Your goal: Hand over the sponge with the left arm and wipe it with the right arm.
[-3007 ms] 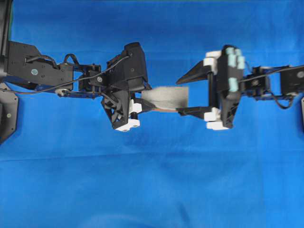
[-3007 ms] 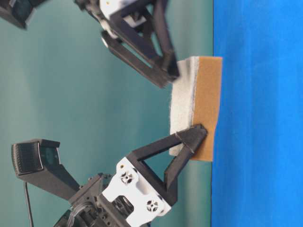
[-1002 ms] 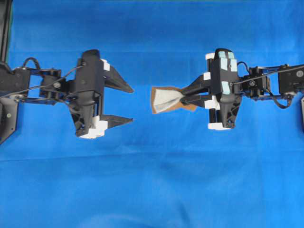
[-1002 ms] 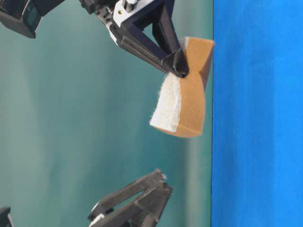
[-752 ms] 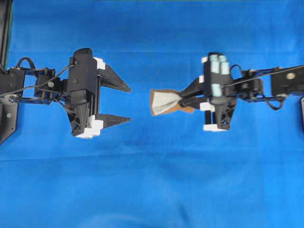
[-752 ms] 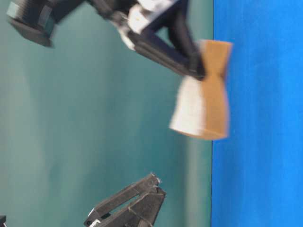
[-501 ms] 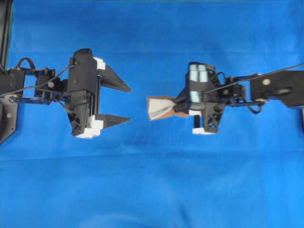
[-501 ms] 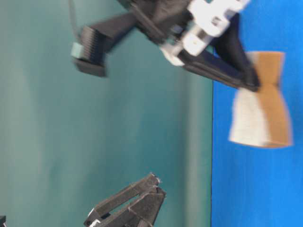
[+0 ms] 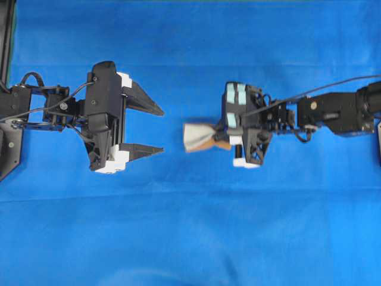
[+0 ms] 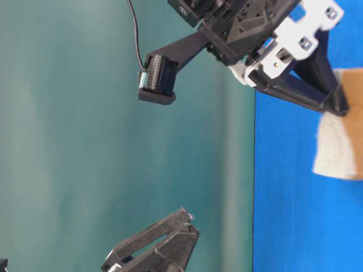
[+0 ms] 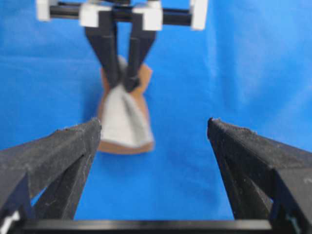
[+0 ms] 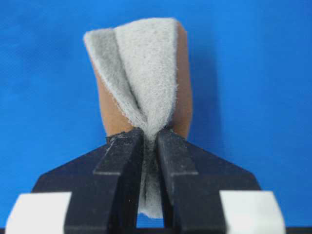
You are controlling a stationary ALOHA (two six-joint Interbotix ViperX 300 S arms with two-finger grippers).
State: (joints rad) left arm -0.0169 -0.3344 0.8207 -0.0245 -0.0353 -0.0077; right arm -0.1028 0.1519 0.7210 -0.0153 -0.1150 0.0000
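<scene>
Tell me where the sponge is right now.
In the overhead view the sponge sits right of centre, pinched in the right tool, apart from the open left tool.

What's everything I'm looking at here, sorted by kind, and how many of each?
Robot arms: 2, left arm with gripper open, right arm with gripper pinching the sponge.
Sponges: 1, the sponge.
Blue cloth: 1.
Total: 4.

The sponge is pinched hard at its middle by the right arm's gripper, its grey-white top folded inward, its orange-brown layer outside; the left arm's gripper gapes wide at its 9 o'clock, apart
</scene>
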